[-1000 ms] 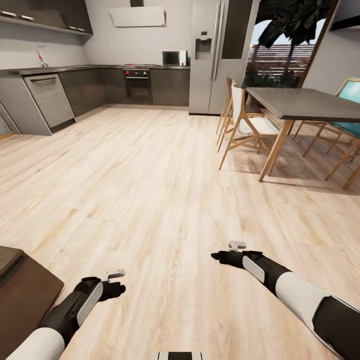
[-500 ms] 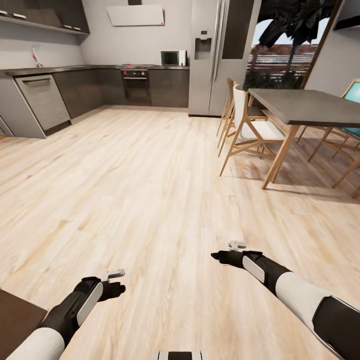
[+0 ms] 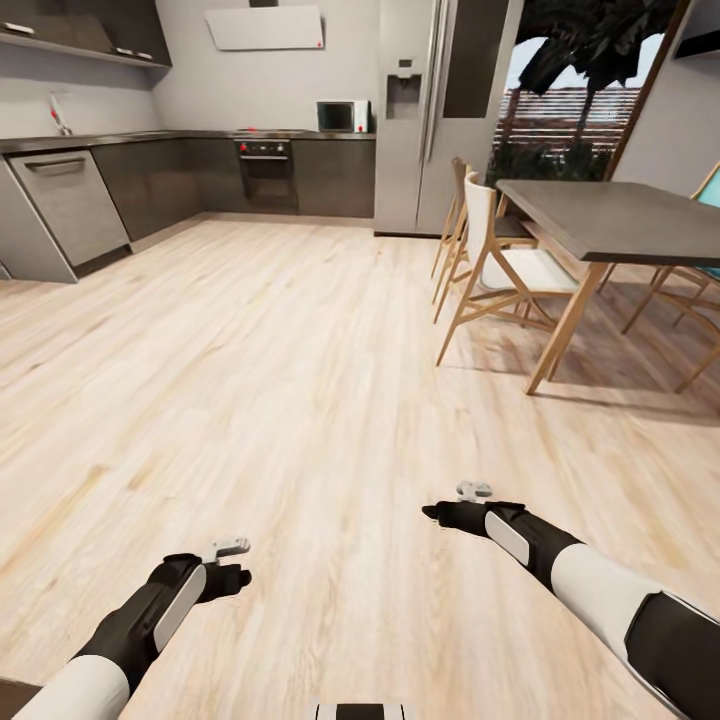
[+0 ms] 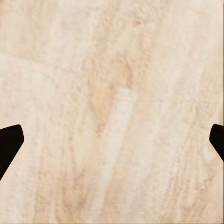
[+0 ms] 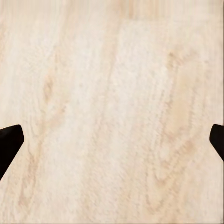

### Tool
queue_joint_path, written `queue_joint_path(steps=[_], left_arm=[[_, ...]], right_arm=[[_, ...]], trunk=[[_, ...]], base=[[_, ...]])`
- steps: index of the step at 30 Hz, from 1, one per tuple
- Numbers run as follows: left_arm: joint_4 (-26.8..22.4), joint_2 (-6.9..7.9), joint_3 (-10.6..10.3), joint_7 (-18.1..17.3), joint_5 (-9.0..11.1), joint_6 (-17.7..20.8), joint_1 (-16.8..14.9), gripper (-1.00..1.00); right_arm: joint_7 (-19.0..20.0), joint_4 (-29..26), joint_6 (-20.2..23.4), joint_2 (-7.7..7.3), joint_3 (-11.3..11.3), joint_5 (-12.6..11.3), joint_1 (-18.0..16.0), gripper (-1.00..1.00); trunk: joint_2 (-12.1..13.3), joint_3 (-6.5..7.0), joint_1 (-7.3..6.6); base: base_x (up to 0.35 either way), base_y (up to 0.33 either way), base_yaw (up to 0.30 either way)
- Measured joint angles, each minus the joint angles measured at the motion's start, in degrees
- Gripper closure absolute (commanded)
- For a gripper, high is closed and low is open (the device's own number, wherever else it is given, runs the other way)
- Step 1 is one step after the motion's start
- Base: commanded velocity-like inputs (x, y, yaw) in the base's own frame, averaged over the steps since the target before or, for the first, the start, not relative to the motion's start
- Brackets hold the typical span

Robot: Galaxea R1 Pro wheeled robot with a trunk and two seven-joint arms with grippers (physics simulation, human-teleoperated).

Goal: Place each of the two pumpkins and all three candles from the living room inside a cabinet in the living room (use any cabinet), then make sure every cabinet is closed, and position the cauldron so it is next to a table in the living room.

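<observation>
Whole head view moved forward since a second ago: dark brown corner low at the left then, gone now but for a sliver at the frame's edge; dishwasher (image 3: 68,205) and dining table (image 3: 610,215) slid apart. Camera moving forward, then, not the furniture. Arms in the same pose before the trunk as before.

Facing a kitchen across bare plank floor (image 3: 300,380). Beyond the floor: one oven (image 3: 266,172), one microwave (image 3: 340,115), one fridge (image 3: 425,110). Right of the fridge, the dining table with two pale chairs (image 3: 505,265) on its near side and more legs past it.

Pumpkins, candles, cauldron: none to count here, zero of each; probably behind or off to the left of the fridge wall, judging by that brown sliver. No axis or nearer arm to weigh yet; next move likely turning or more driving.

Left pincer (image 3: 236,575) and right pincer (image 3: 440,513) low over the floor, both spread wide and holding nothing, black finger tips (image 4: 9,144) at the frame sides in each wrist view with only planks between.
</observation>
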Motion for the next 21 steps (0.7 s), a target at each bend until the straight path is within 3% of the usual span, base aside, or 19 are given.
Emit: queue_joint_path(steps=[11, 21], left_arm=[[0.0, -0.03, 0.0, 0.1, 0.0, 0.0, 0.0, -1.0], [0.0, -0.04, 0.0, 0.1, 0.0, 0.0, 0.0, -1.0]], right_arm=[[0.0, 0.0, 0.0, 0.0, 0.0, 0.0, 0.0, -1.0], [0.0, 0.0, 0.0, 0.02, 0.1, 0.0, 0.0, -1.0]], trunk=[[0.0, 0.0, 0.0], [0.0, -0.01, 0.01]], base=[[0.285, -0.185, 0.016], [0.249, -0.202, 0.227]])
